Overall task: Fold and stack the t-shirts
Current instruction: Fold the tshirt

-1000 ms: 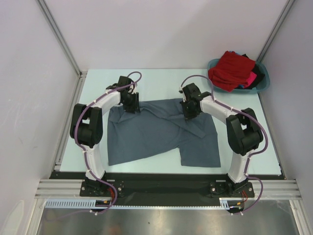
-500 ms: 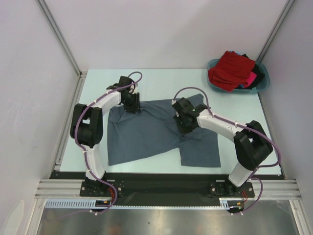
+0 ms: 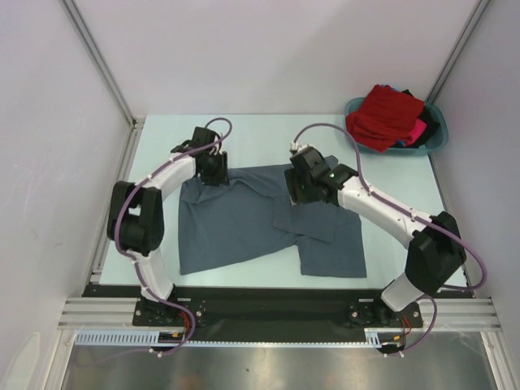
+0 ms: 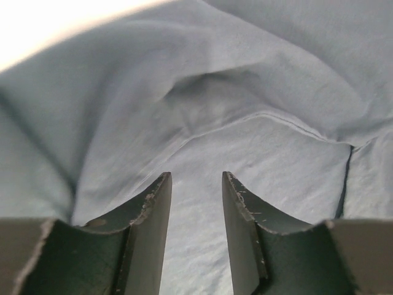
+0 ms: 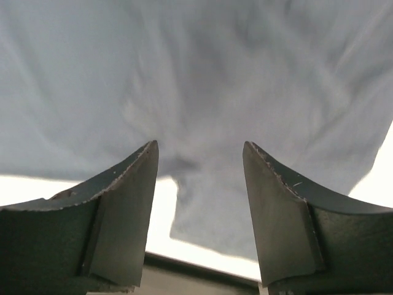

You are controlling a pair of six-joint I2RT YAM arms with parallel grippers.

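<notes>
The grey shirt (image 3: 236, 223) lay spread and crumpled on the table (image 3: 162, 138), a flap at its right folded in towards the middle; the left fingers (image 3: 214, 173) stood at its far left corner, slightly parted over a ridge of cloth, pinching nothing; the right fingers (image 3: 301, 193) hung over its far middle, spread wide and empty; in the far right corner a basin (image 3: 439, 143) held a red shirt (image 3: 386, 114) heaped over a pink shirt (image 3: 417, 130) and a dark shirt (image 3: 431, 120).

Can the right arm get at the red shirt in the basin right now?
Probably yes: the red shirt lies uppermost in the teal basin, on that arm's side, and the right tool is open, empty.
</notes>
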